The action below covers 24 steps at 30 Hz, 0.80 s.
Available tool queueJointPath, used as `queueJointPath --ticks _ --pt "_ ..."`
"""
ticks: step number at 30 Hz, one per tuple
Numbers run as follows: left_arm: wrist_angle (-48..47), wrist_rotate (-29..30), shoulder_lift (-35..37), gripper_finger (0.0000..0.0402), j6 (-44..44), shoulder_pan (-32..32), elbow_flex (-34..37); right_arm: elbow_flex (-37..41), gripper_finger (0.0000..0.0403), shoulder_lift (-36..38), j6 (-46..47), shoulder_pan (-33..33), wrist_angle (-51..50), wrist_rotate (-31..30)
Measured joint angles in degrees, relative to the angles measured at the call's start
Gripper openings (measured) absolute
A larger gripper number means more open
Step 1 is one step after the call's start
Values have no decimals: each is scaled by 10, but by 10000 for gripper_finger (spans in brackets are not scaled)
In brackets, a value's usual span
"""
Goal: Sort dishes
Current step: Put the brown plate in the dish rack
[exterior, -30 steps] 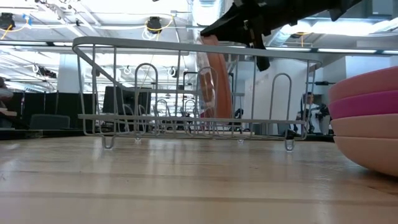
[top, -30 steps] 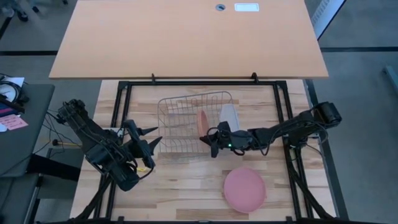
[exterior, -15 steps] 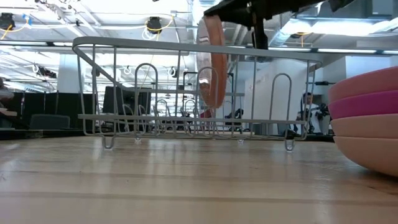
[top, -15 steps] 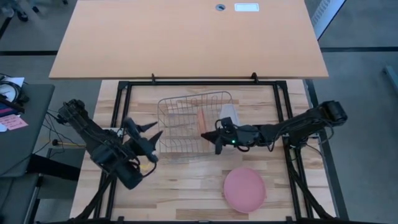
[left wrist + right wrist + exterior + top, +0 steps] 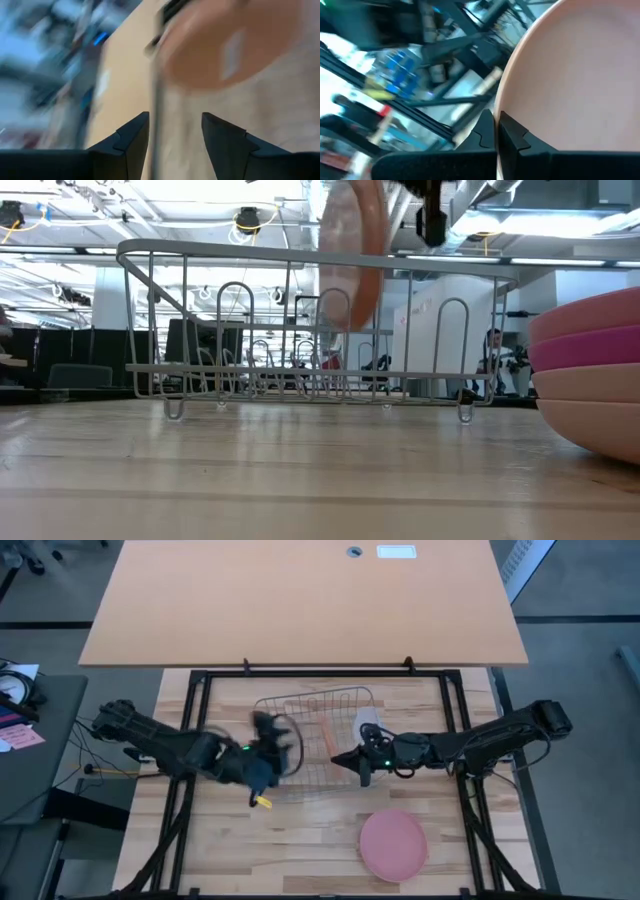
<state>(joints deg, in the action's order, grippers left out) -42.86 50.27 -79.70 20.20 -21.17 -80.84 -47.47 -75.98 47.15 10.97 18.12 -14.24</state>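
Note:
A salmon-orange plate (image 5: 325, 736) stands on edge in the wire rack (image 5: 300, 745); in the low view the plate (image 5: 350, 260) rises above the rack's top rim (image 5: 250, 248). My right gripper (image 5: 340, 756) is shut on it from the right. My left gripper (image 5: 272, 743) is open and empty, blurred, over the rack's left part; its wrist view (image 5: 175, 135) looks at the plate (image 5: 235, 45). A stack of plates (image 5: 393, 845) in pink, magenta and salmon rests near the table's front; it also shows in the low view (image 5: 590, 370). My right gripper pinches the salmon plate's rim (image 5: 506, 107) between its two fingers, one finger on each face. The fingers come about level from the table's right side. The plate stands upright on edge, its lower edge (image 5: 350, 325) lifted above the rack's floor wires.
A translucent tub (image 5: 368, 723) stands beside the rack's right side, close to my right arm. The rack's upright wire loops (image 5: 235, 320) stand under and beside the plate. An orange tabletop (image 5: 300, 600) lies beyond the far edge. Bare wood lies left of the plate stack.
My right gripper has risen and gone slightly right, lifting the salmon plate higher in the rack and bringing it from tilted to upright. My left gripper has swung fast from the table's near left toward the rack, staying open.

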Motion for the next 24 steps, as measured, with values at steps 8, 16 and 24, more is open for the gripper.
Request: queueJointPath --ticks 8,16,24 --pt "209 -127 0 175 331 75 0 0 0 33 -16 -2 -28 -5" --pt "214 -397 0 163 327 182 -30 0 0 33 -22 -1 -81 13" --pt "267 -511 0 160 162 244 -73 0 0 33 -82 -14 -52 7"
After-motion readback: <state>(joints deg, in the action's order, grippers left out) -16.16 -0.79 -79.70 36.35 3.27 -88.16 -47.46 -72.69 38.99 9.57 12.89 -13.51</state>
